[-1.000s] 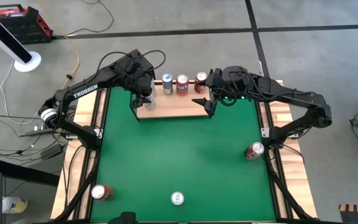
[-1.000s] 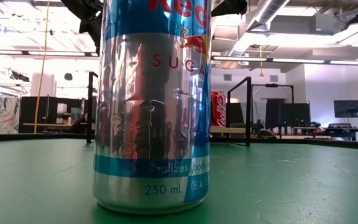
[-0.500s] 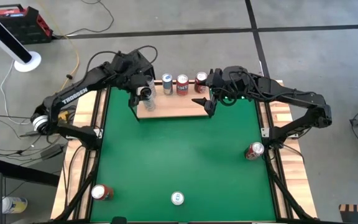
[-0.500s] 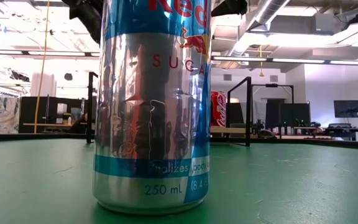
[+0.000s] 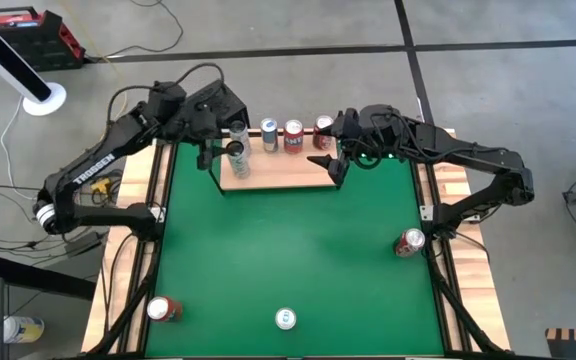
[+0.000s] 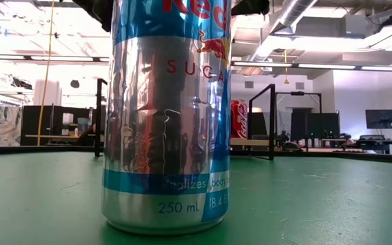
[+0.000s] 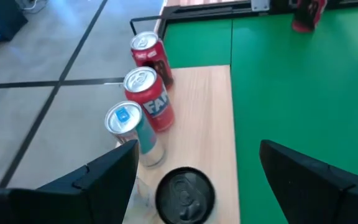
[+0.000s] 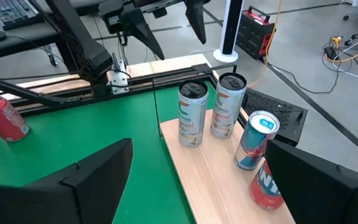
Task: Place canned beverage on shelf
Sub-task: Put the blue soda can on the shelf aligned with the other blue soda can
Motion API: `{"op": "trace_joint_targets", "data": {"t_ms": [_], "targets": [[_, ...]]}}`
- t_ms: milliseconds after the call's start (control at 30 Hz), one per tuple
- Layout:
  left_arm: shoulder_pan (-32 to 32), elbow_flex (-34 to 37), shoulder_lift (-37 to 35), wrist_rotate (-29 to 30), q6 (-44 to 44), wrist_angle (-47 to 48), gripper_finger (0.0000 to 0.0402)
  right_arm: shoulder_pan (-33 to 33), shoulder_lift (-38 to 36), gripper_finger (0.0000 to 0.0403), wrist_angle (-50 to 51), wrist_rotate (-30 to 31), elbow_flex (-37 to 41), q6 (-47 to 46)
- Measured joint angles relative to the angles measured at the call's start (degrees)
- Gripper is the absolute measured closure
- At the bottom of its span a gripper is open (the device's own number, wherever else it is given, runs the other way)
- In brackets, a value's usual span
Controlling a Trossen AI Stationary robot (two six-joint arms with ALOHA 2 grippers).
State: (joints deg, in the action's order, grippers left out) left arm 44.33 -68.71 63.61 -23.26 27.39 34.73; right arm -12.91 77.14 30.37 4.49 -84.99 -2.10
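Note:
The shelf (image 5: 278,176), a light-wood board, lies at the green mat's far edge. Five cans stand on it. A black-topped can (image 7: 185,193) and one behind it (image 8: 227,106) are at its left end. Along the far edge stand a blue-topped can (image 5: 269,133) and two red ones (image 5: 293,135) (image 5: 324,128). My left gripper (image 5: 211,150) hovers open, just left of and above the black-topped can (image 5: 234,152), touching nothing. My right gripper (image 5: 330,168) hangs open over the shelf's right end, also touching nothing.
On the mat (image 5: 288,250) a red can (image 5: 409,242) is at the right edge. Another red can (image 5: 164,309) is at the near left. A silver-blue can (image 5: 285,319) stands at the near edge and fills the low view (image 6: 165,116). Black frame rails border the mat.
My left gripper has drawn back from the shelf's left end, rising and moving toward the table's left edge. The black-topped can that it covered before now stands uncovered on the board. My right arm has kept still.

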Motion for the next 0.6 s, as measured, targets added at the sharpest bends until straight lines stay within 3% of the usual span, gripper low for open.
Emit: {"op": "trace_joint_targets", "data": {"t_ms": [600], "targets": [[-7.90,0.00,-1.43,1.61,-3.35,0.03,0.0095,1.97,0.00,0.0012,-0.11,0.03,0.00,-2.57]]}}
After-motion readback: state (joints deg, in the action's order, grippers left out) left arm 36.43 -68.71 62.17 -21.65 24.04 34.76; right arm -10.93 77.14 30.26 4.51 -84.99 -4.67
